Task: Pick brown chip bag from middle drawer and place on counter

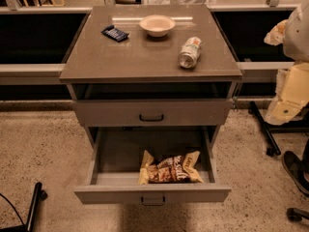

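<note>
Bowl, can and packet sit on the counter; the gripper hangs right of it, state indiscernible. The bag lies in the open drawer, long axis left-right.

**Surface finishes: cabinet and contents**

Counter: smooth brown-grey top, slight gloss, catches a light streak. Middle drawer and upper drawer front: flat matt grey, dark handles. Brown chip bag: crinkled shiny foil. Can: bright metal. Bowl: pale, matt. Floor: speckled, gritty-looking. Gripper, right edge beside the counter: pale, matt, plastic-looking.
</note>
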Tool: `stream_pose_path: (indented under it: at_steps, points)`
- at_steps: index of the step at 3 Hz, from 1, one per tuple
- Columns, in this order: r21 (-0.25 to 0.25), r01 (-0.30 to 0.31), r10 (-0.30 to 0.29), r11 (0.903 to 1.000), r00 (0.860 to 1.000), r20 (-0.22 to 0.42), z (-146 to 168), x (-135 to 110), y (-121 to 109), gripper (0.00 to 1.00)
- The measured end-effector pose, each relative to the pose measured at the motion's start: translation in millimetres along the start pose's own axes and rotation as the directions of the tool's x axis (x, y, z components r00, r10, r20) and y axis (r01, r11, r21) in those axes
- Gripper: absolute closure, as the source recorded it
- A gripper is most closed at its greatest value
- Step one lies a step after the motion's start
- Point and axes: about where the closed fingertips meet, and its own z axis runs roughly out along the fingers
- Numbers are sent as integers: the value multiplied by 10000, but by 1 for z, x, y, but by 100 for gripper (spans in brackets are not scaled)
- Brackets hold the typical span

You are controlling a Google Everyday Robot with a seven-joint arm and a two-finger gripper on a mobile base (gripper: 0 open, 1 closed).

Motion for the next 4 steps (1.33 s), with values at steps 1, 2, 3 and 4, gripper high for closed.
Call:
stream_pose_path:
  at_steps: [1, 2, 3, 4]
  points:
    - [0, 0, 0, 10000, 10000, 0, 0, 0, 0, 0]
    - [-698, 126, -94, 9975, 9989, 463, 37, -10, -1, 0]
    - [-1675, 454, -224, 9848, 9904, 1364, 113, -31, 18, 0]
    - [-2475, 768, -200, 9659, 9743, 2243, 222, -38, 66, 0]
